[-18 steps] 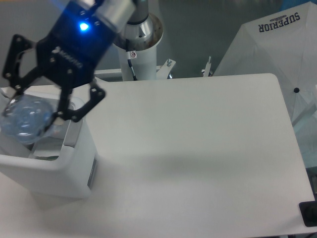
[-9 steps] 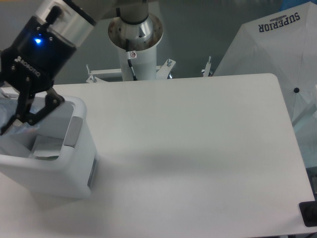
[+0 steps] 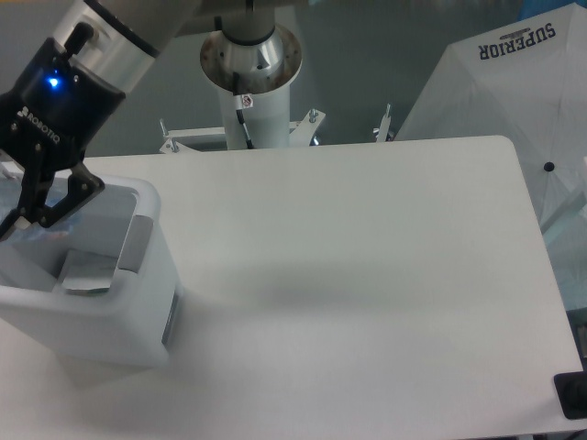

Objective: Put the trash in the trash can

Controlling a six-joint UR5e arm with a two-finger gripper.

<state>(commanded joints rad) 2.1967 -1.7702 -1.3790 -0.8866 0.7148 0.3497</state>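
Sitting at the far-left edge of the bench (image 3: 367, 275), the trash can (image 3: 138, 312) is a white boxy bin w/ rounded corners and a grey panel (image 3: 136, 243) on its right rim. Its open top faces up; a pale flat shape lies inside near the front, but it is too blurred to identify. A faint bluish, translucent patch at the frame's left edge, approx. level w/ the bin's mouth, may be the bottle (image 3: 11, 197) (mostly cut off by the frame, so not confirmed). The packet cannot be made out.

The hand (image 3: 27, 206) hangs over the bin's left portion, dark fingers (image 3: 78, 188) pointing down into the opening. Only the right-side finger shows clearly; the other is at or beyond the frame edge, so whether the hand is spread or pinching anything cannot be told. A blue indicator light (image 3: 53, 81) glows on the black wrist body.

Behind the bench stands the arm's white mounting column (image 3: 249, 101). At upper right, a white umbrella (image 3: 514, 101) printed "SUPERIOR".
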